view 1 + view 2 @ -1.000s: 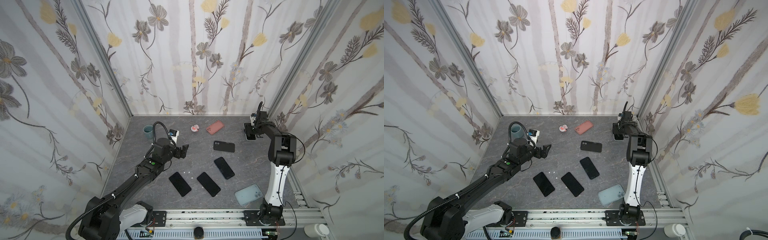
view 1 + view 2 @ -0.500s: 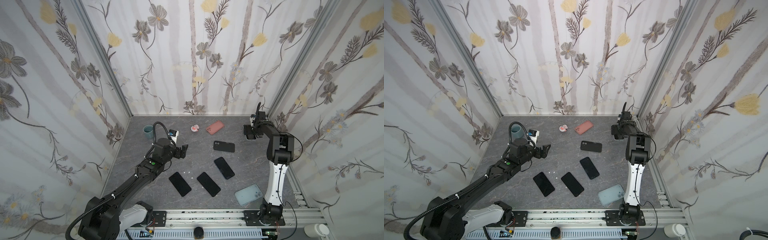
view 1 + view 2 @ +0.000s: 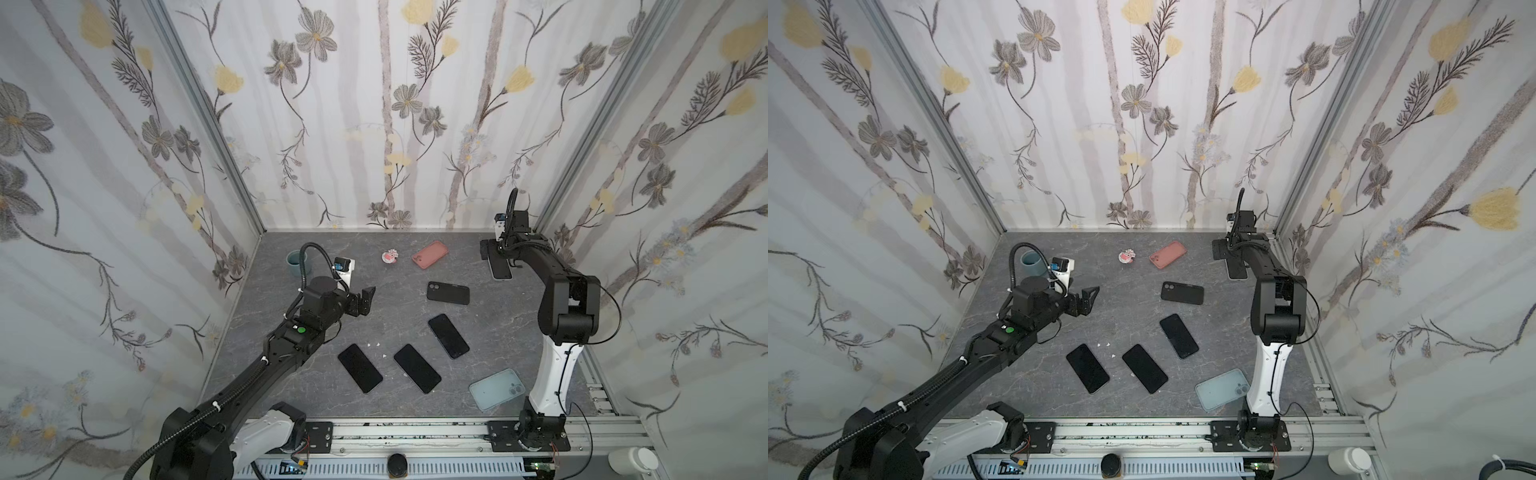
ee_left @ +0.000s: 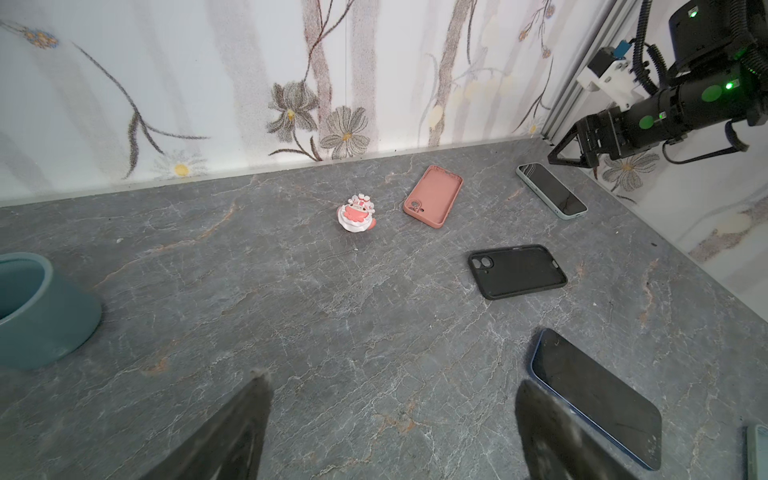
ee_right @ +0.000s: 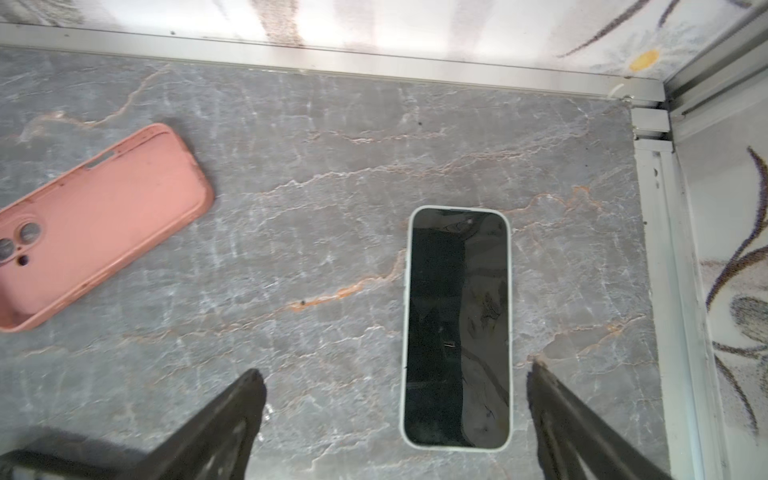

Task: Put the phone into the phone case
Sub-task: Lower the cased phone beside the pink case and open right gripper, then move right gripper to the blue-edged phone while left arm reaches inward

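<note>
Pale-rimmed phone flat on desk, far corner, right gripper above.
Fingers spread on both; left gripper hovers, holding nothing.

a grey marble-veined tabletop carries a teal ceramic cup at its far left, with a small pink-and-white figurine just beside an empty salmon-pink phone case near the back wall. a pale-edged dark-screened phone lies flat by the far right corner, and an empty black phone case sits mid-table. toward the front, three dark phones lie face up in a loose row, the left phone, the middle phone and the blue-edged right phone, with a pale blue-grey phone case at front right.
</note>
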Motion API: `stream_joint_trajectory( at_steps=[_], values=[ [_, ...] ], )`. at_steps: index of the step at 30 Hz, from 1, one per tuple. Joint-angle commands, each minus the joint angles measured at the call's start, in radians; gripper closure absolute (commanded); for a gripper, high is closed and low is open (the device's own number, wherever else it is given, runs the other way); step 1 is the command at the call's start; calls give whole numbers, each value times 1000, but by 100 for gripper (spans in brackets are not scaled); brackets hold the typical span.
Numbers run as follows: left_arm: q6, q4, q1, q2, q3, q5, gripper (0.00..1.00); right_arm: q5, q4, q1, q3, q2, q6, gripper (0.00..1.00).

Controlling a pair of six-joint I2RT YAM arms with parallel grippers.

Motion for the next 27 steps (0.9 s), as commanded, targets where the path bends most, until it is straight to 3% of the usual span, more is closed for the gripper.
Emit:
stream_joint_trajectory(
  at_steps=[1,11,17,20,27],
  values=[
    [22,-32,-3,-35,-10,6,9,7,36,27,-79,-49,12,7],
    [51,-92,-49,-82,-17,1,11,-11,170,142,-443,-349,66,8],
    [44,-65,-93,29,52,7,11,-47,54,203,-528,-507,165,9],
    [24,29,-93,99,51,43,11,-47,85,227,-622,-608,236,11],
    [-76,101,-98,370,212,128,14,-15,49,260,-794,-799,475,18]
  ],
)
